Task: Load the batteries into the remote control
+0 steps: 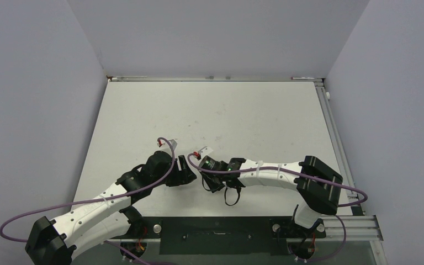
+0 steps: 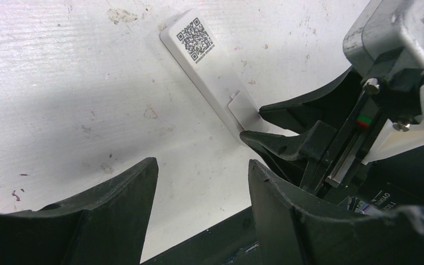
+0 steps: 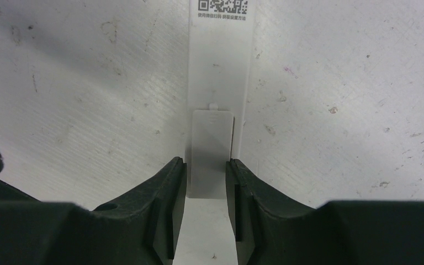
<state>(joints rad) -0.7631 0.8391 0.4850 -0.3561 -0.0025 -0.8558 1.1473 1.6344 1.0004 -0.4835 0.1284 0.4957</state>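
Observation:
The remote control (image 3: 221, 66) lies on the table back side up, a slim white bar with a QR code near its far end. It also shows in the left wrist view (image 2: 210, 72). My right gripper (image 3: 206, 161) is closing on the small battery cover (image 3: 212, 149) at the remote's near end. Its dark fingers (image 2: 276, 141) meet that end in the left wrist view. My left gripper (image 2: 201, 163) is open and empty, just beside the remote and the right gripper. In the top view both grippers (image 1: 186, 167) (image 1: 203, 167) meet and hide the remote. The batteries are out of view.
The white table (image 1: 226, 116) is scuffed and stained. Grey walls stand on three sides, and a metal rail (image 1: 331, 127) runs along the right edge. A dark base plate (image 1: 215, 234) lies at the near edge between the arm bases.

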